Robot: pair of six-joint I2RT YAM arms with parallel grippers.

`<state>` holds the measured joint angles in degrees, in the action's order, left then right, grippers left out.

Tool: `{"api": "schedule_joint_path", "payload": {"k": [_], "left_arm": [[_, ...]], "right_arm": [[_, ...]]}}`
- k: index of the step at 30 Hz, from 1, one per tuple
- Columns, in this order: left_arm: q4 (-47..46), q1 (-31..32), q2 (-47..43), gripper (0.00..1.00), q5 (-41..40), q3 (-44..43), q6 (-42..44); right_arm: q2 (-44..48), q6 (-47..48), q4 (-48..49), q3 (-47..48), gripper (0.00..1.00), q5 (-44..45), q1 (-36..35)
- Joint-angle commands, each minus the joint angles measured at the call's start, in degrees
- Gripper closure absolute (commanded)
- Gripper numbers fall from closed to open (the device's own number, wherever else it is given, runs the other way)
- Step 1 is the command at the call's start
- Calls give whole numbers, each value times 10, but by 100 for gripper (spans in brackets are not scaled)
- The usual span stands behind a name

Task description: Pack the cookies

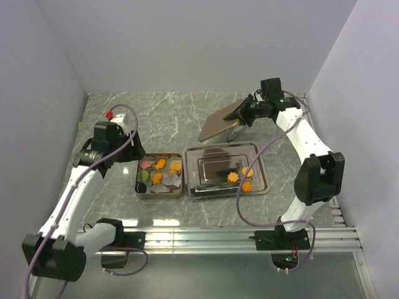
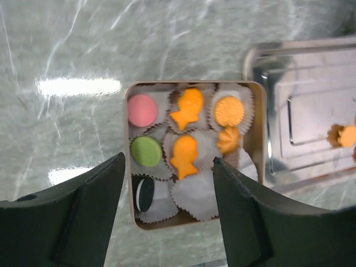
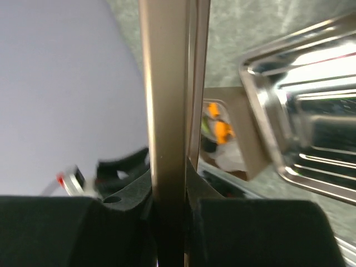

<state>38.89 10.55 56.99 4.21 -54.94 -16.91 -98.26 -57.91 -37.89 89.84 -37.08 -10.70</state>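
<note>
Gripping a tan lid (image 1: 219, 123) in the upper right of the top view, our right gripper (image 1: 244, 114) is clamped on its edge, the lid tilted above the table (image 1: 156, 118); our left gripper (image 2: 168, 161) hangs open over the tin (image 1: 159, 195) at centre left; there we see most cookies (image 1: 161, 164) in paper cups (image 2: 194, 197); three orange cookies (image 1: 233, 177) lie on the steel tray (image 1: 255, 152) beside it.

top view looks down from high at the near edge over the whole table (image 1: 174, 118), left wrist stares straight down, close, at the cookies (image 2: 186, 108) in the tin (image 2: 125, 111), right wrist squints along the lid (image 3: 164, 111), all three sharing tin and tray (image 1: 212, 163).
</note>
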Motion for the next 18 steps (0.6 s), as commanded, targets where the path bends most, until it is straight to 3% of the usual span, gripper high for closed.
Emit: {"api": "schedule_joint_path", "payload": {"k": [1, 6, 13, 18], "left_arm": [[-37, -65, 34, 30, 103, 16, -29], [-73, -98, 166, 37, 94, 23, -30], [-108, -98, 236, 47, 88, 37, -19], [-115, -98, 279, 59, 71, 52, -21]], "right_arm": [[45, 68, -43, -25, 100, 18, 3], [74, 112, -81, -45, 100, 5, 23], [89, 152, -113, -53, 100, -18, 61], [102, 177, -129, -69, 100, -32, 99]]}}
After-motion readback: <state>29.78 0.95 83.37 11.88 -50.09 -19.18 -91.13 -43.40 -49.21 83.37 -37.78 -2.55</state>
